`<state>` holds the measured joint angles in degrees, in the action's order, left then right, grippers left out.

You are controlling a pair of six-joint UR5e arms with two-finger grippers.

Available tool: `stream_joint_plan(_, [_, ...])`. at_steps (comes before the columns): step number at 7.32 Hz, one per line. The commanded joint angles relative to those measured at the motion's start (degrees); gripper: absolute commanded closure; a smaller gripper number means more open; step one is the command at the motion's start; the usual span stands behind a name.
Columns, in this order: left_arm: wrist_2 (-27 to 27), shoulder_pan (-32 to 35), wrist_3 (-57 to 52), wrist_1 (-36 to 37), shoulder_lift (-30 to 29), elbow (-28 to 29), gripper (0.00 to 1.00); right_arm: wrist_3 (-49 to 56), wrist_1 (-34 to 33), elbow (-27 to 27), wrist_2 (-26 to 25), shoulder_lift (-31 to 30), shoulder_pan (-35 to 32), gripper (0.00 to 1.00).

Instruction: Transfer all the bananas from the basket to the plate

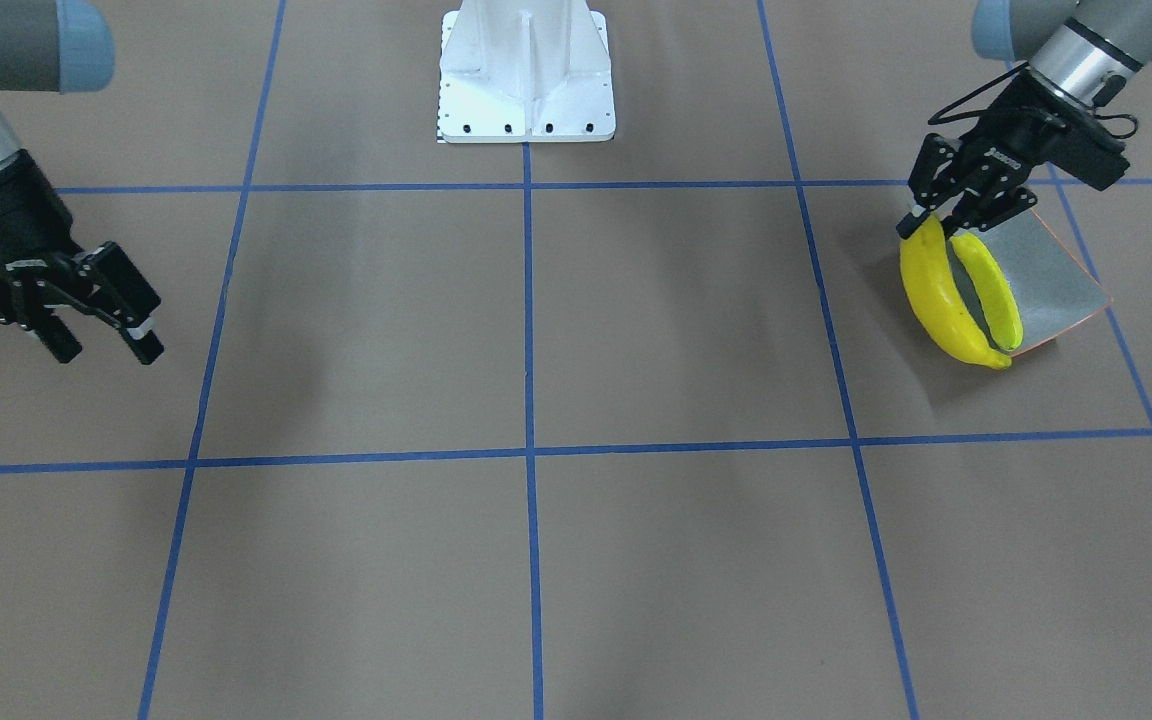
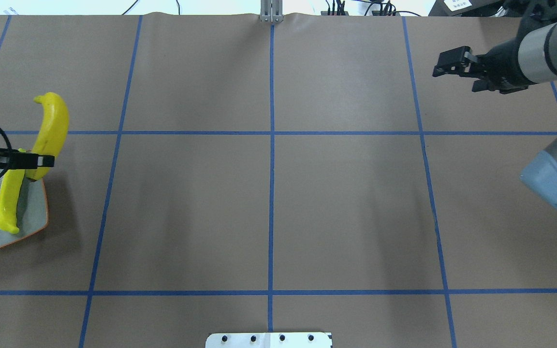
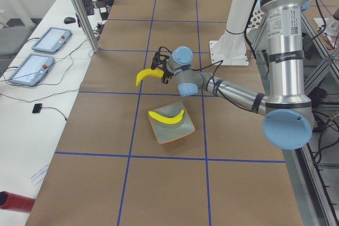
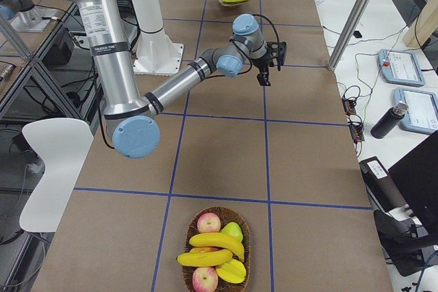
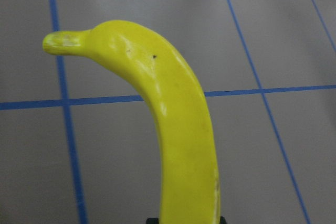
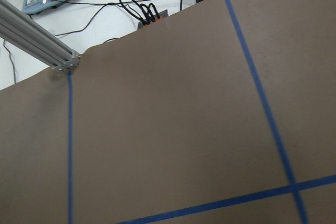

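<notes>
My left gripper (image 1: 944, 218) is shut on the end of a yellow banana (image 1: 936, 300), which hangs in the air over the plate's inner edge. In the overhead view this banana (image 2: 52, 124) sticks out beyond the left gripper (image 2: 41, 161); it also fills the left wrist view (image 5: 176, 119). A second banana (image 2: 9, 198) lies on the grey-green plate (image 2: 34, 217) with its orange rim. The basket (image 4: 245, 237), far off near the table's other end, holds more bananas (image 4: 215, 241). My right gripper (image 1: 104, 346) hovers open and empty above bare table.
In the basket, red apples (image 4: 209, 222) and a green fruit (image 4: 233, 230) lie among the bananas. The robot's white base (image 1: 526, 75) stands at the middle of the table's robot side. Blue tape lines cross the brown table (image 2: 269, 193). Tablets and cables lie beyond the far edge.
</notes>
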<state>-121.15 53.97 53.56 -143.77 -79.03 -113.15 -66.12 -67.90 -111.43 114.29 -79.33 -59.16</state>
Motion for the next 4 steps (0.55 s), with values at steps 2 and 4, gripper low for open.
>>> stream_joint_plan(2, [0.74, 1.84, -18.53, 0.07, 8.27, 5.98, 1.00, 24.47, 0.22, 2.16, 6.71, -10.39, -10.41, 0.00])
stream_joint_plan(4, [2.31, 2.54, -24.62, -0.19, 8.54, 10.74, 1.00, 36.53, 0.48, 5.59, 10.60, -12.95, -16.13, 0.00])
